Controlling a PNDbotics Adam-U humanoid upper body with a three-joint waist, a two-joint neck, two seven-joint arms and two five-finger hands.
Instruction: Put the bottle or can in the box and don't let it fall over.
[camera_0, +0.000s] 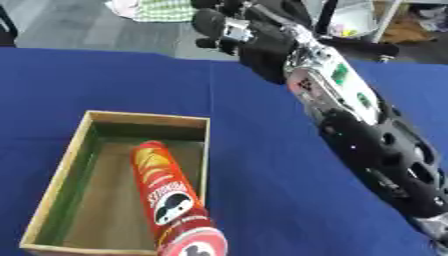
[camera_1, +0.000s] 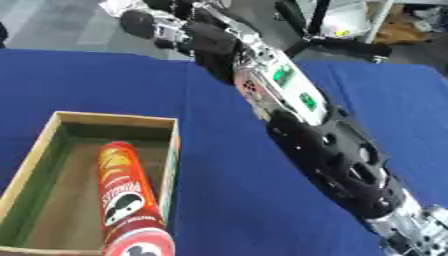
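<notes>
We see a red can (camera_0: 171, 200) leaning out of the box (camera_0: 61, 172), over its near wall; our right hand (camera_0: 241, 37) hangs beyond the box, fingers open, empty; a bump could tip the can.

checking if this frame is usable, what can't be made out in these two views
- Red can: whether its base rests on the box floor is hidden by the can's own body; the top cap is cut off by the bottom edge in the right eye view.
- Wooden box: near wall partly cut off by the bottom edge.
- Right robot hand: fingers blurred at the top, so their exact outline is unclear.
- Left robot hand: in neither view.
</notes>
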